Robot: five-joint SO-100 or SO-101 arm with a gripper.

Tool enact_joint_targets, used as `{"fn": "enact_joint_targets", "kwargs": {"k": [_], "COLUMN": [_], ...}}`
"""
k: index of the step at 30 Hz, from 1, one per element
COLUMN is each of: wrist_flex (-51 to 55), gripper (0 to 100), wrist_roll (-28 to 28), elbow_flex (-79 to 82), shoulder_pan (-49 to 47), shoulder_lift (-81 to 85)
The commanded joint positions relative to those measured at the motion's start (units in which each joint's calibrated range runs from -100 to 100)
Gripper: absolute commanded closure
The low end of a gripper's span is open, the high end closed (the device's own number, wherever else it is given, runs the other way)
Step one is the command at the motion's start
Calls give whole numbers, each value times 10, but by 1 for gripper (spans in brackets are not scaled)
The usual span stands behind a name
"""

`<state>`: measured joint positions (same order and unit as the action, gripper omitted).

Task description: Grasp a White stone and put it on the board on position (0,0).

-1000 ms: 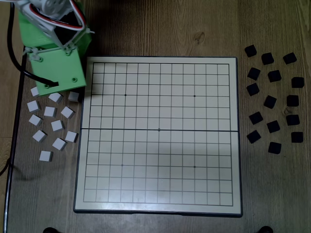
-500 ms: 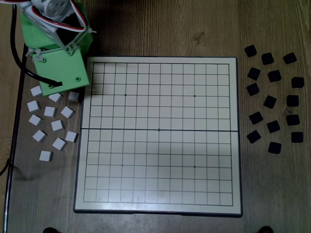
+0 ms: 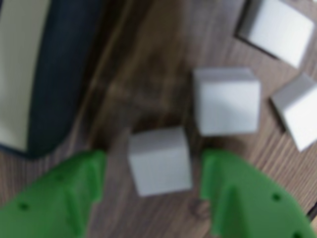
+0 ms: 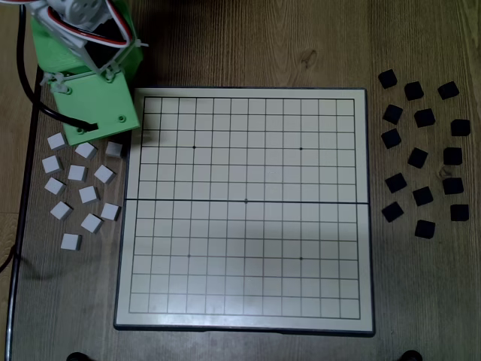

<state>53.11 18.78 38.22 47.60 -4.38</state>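
Note:
In the wrist view a white cube stone (image 3: 159, 161) lies on the wooden table between my two green fingers (image 3: 64, 198). My gripper (image 3: 153, 159) is open, with a gap on each side of the stone. Another white stone (image 3: 227, 100) lies just beyond it, and two more (image 3: 280, 27) lie at the upper right. In the fixed view my gripper (image 4: 99, 134) hangs low over the top of the white stone cluster (image 4: 77, 173), left of the go board (image 4: 246, 248). The board has no stones on it.
The board's dark rim (image 3: 59, 74) runs close to the left finger in the wrist view. Several black stones (image 4: 417, 158) lie scattered on the table right of the board. A black cable (image 4: 30, 90) runs down the table's left edge.

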Motion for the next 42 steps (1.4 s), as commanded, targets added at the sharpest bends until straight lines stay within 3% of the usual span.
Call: {"fn": "enact_joint_targets", "kwargs": {"k": [1, 42], "wrist_flex": [-7, -6], "gripper": [85, 87], "wrist_roll": [-1, 2], "elbow_flex": [-3, -4], "shoulder_pan": [7, 17], "shoulder_lift": [20, 16]}}
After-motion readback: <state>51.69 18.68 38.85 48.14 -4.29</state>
